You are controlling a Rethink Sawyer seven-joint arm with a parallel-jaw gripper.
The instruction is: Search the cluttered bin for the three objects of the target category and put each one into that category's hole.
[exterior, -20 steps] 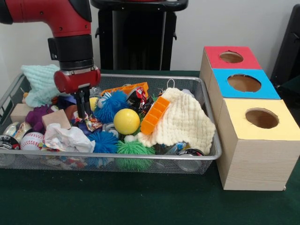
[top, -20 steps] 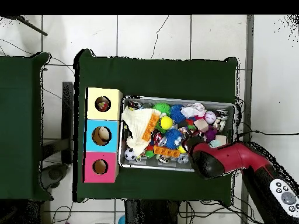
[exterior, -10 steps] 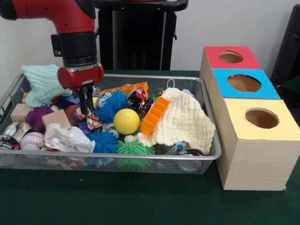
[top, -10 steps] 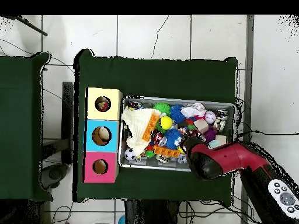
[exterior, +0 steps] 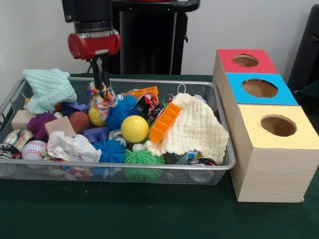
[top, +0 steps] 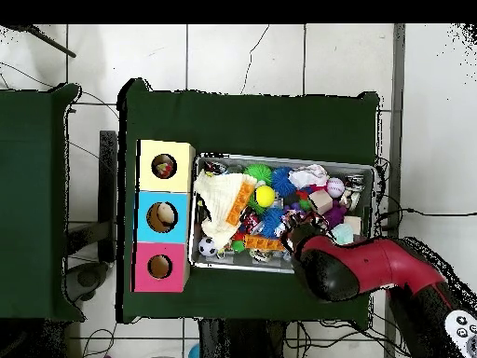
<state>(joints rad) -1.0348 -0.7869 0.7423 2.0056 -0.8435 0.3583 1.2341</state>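
My gripper hangs over the left half of the bin, shut on the top of the polka-dot bag. The bag is pulled up, with its lower end still touching the clutter. The plain white bag lies crumpled at the bin's front left; it also shows in the overhead view. A third bag, black and red, shows in the middle of the bin. The hole in the yellow top of the wood-grain box is to the right of the bin, nearest the camera, and shows overhead too. In the overhead view the red arm hides the gripper.
A mint cloth lies at the bin's back left and a cream cloth at its right. A yellow ball, spiky balls, an orange block and a baseball fill the bin. The blue-topped and red-topped boxes stand behind the yellow one.
The gripper has risen out of the clutter and shifted slightly right in the front view, drawing the polka-dot bag up with it.
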